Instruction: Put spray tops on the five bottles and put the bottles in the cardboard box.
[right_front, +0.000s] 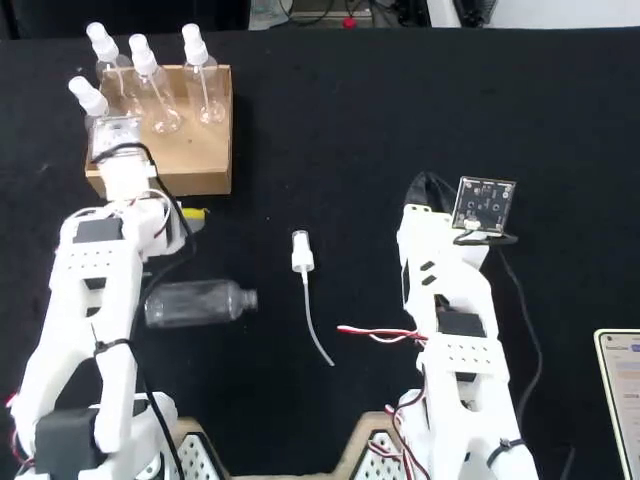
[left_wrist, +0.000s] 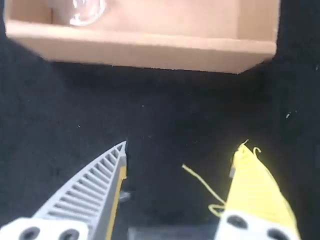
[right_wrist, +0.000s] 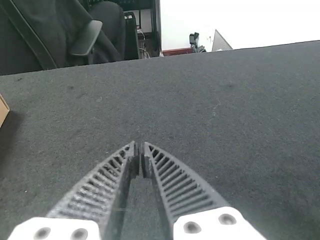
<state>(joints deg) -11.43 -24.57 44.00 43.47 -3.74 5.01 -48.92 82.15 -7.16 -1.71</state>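
Black tabletop: your cardboard box holds four capped bottles; one uncapped bottle lies near a spray top. Your left hand is apart, right hand together.

Cut off and covered
The box runs off the left wrist view's edge, one bottle base blurred inside; from above, the left arm covers the box's near corner.
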